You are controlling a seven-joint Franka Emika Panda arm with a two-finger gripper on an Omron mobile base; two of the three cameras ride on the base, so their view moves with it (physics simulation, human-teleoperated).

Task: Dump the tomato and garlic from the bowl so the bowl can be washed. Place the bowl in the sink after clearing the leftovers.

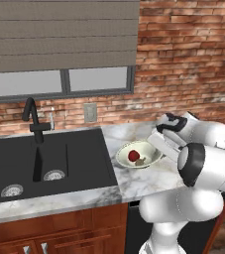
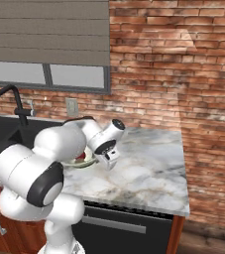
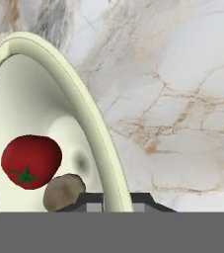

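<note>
- Landmark is the sink [image 1: 44, 158], black double basin set in the marble counter [image 1: 148, 181]. Everything below is placed against it.
- Faucet [image 1: 33, 119] stands at the sink's back edge, between the two basins. The swing path for the bowl later has to stay clear of it.
- Bowl [image 1: 139, 155] sits on the counter just right of the sink, apart from the sink edge, upright and flat.
- Tomato [image 1: 133, 156] and garlic [image 1: 141, 161] both lie inside the bowl, touching or nearly so, garlic on the side away from the sink. Nothing dumped yet.
- Gripper [image 3: 114, 200] is at the bowl's rim on the side far from the sink. In the hand view one finger [image 3: 86, 201] sits inside the rim and the other outside, with the wall between them.
- Jaws look nearly closed, pinching the bowl rim. Can't confirm a firm hold from these views, as the contact sits at the frame edge.
- My read: the step in hand is securing the rim grip before lift.
- To do it well: verify the pinch holds, then lift slowly. A rim grip on a wide shallow bowl will want to pivot.
- Keep it level until over the dump spot, or the tomato rolls out early.
</note>
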